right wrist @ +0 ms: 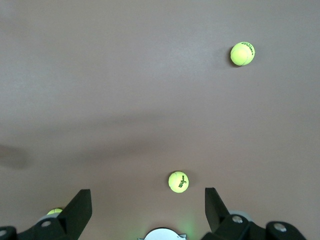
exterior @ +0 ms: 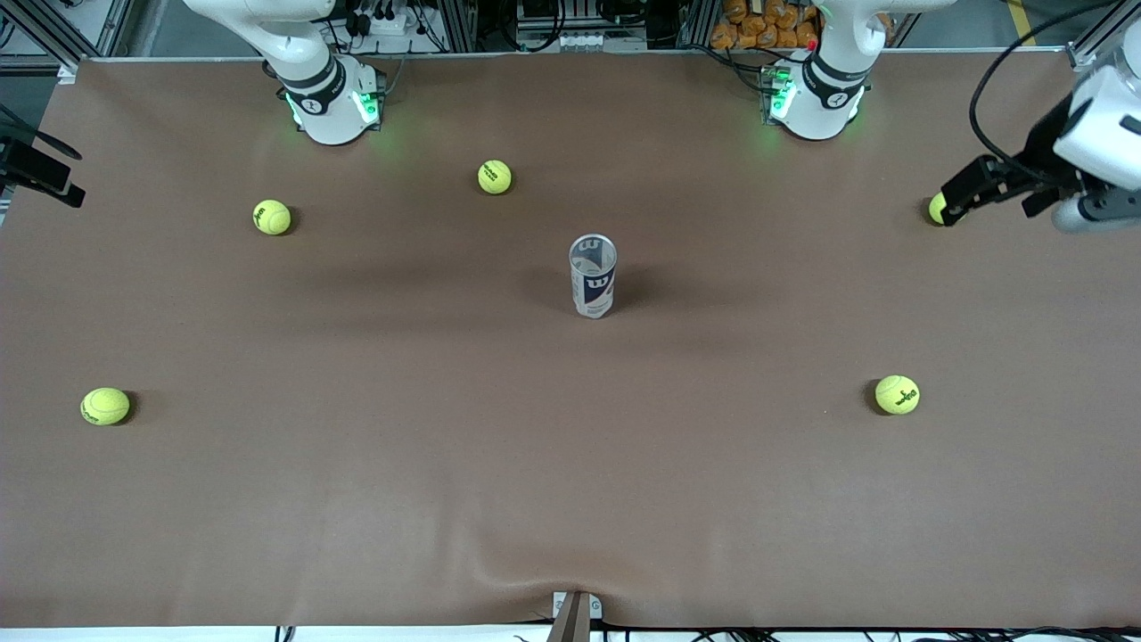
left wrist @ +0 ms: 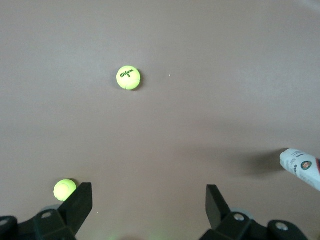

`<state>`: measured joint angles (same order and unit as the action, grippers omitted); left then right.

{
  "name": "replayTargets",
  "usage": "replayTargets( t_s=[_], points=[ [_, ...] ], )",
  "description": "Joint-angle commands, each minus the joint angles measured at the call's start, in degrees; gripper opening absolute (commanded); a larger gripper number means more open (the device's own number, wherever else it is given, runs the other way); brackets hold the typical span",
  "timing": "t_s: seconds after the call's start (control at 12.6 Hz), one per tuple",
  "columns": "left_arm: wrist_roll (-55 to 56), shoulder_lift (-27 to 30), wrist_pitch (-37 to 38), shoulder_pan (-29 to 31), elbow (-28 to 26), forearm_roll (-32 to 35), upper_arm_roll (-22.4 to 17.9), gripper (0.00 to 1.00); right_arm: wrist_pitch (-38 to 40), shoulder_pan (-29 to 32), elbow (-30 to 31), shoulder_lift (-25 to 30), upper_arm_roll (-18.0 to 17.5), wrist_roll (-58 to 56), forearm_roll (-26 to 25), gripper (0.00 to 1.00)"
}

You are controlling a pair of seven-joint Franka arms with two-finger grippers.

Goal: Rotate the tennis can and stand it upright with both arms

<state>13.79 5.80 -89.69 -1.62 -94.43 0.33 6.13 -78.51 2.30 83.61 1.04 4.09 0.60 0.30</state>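
Observation:
The tennis can [exterior: 593, 276], a clear tube with a white and navy label, stands upright in the middle of the table with its open rim up. Its end shows at the edge of the left wrist view [left wrist: 301, 167]. My left gripper [exterior: 994, 192] is open and empty, up in the air over the left arm's end of the table, well away from the can. Its fingers [left wrist: 80, 202] frame bare table. My right gripper [right wrist: 148, 200] is open and empty, high over its own base [right wrist: 162, 235], at the edge of the front view. The can does not show in the right wrist view.
Several yellow-green tennis balls lie scattered on the brown table [exterior: 401, 499]: one [exterior: 495, 176] and one [exterior: 272, 217] close to the right arm's base, one [exterior: 105, 406] and one [exterior: 896, 394] nearer the front camera, one [exterior: 936, 209] partly under the left gripper's finger. The right gripper [exterior: 40, 174] juts in at the right arm's end.

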Motion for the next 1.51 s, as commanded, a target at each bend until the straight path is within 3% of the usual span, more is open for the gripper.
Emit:
replayTargets(
  t_s=[0.0, 0.32, 0.48, 1.43],
  points=[
    [-3.92, 3.36, -5.22, 0.04, -6.04, 0.01, -1.02, 1.0, 0.02, 0.25, -0.29, -0.07, -0.31, 0.9, -0.73, 1.0],
    [-5.27, -5.07, -5.32, -0.93, 2.21, -0.16, -5.77, 1.0, 0.02, 0.25, -0.29, -0.16, -0.31, 0.9, -0.73, 1.0],
    [-5.61, -4.4, -4.79, -0.75, 2.5, -0.85, -8.04, 1.0, 0.02, 0.25, -0.29, -0.16, -0.31, 0.98, -0.65, 1.0],
    [-7.02, -3.16, -4.44, -1.45, 2.85, -0.51, -8.68, 1.0, 0.11, 0.16, -0.2, -0.16, -0.31, 0.98, -0.65, 1.0]
  ],
)
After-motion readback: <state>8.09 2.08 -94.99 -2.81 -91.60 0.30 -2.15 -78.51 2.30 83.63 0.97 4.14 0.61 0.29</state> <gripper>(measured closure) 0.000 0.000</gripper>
